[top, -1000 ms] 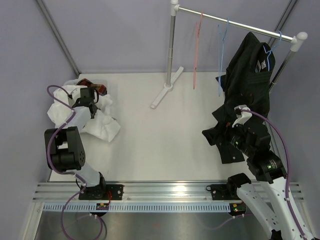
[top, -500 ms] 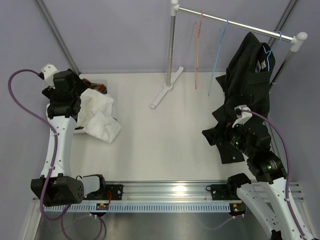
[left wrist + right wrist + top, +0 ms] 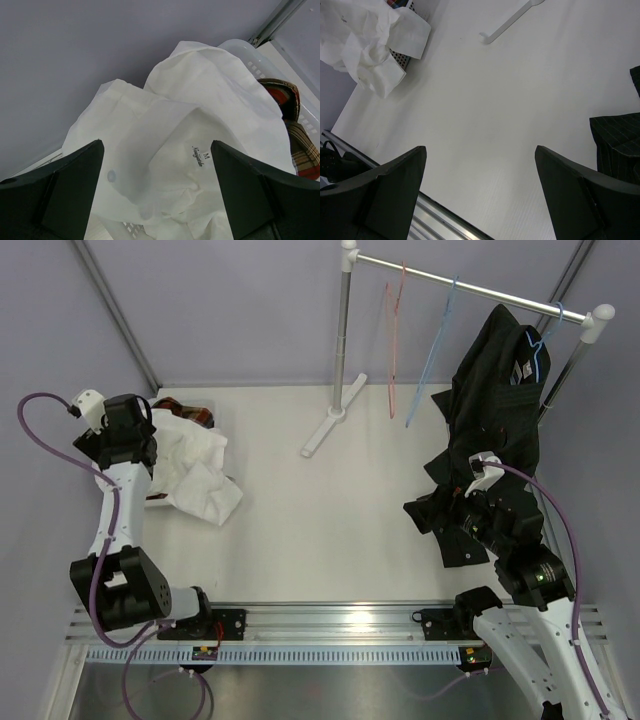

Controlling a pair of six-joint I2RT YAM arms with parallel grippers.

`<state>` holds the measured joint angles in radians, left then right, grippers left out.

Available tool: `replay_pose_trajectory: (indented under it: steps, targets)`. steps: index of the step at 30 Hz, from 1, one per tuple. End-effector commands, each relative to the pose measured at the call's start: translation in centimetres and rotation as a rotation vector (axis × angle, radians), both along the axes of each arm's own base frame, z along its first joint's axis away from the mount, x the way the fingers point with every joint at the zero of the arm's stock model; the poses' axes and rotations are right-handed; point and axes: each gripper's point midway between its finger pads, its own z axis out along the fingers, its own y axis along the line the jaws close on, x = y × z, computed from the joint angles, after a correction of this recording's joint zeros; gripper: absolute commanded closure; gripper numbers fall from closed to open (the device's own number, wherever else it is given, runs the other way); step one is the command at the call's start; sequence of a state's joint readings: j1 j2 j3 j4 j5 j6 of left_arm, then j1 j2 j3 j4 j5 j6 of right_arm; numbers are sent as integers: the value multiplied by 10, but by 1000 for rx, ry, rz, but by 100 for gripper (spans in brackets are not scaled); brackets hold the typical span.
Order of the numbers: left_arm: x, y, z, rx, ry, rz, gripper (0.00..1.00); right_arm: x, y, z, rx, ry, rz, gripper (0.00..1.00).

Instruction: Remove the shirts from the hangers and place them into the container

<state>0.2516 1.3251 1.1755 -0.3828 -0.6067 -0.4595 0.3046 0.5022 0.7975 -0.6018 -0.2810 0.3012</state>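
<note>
- The plain white button-up shirt lies heaped over the shallow white lattice basket, against the red plaid shirt; we judge that drop done.
- Our left gripper hangs released above it, and our right gripper is equally empty.
- Next, the black shirt needs freeing from its light blue wire hanger.
- Cloth hides most of the basket.
</note>
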Motion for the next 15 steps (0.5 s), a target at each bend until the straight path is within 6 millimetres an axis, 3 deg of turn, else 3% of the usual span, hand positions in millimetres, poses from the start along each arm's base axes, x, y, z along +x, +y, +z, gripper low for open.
replay_pose_trajectory:
  steps: [1,5,9,12,13,15]
  targets:
    - [13,20,10,50,-80,65,7,-1,4,4,8,-21,28,1]
    - [17,30,-16,37,-14,87,13,-1,4,2,7,-13,27,1]
    - [21,32,-40,10,13,83,31,1,4,1,4,-9,26,0]
    - [28,28,-54,-25,31,48,53,1,5,1,5,-7,29,1]
    - [31,22,-59,-52,27,24,71,2,5,0,3,-1,32,1]
    - [34,14,-57,-78,2,-8,95,3,5,0,3,-1,29,1]
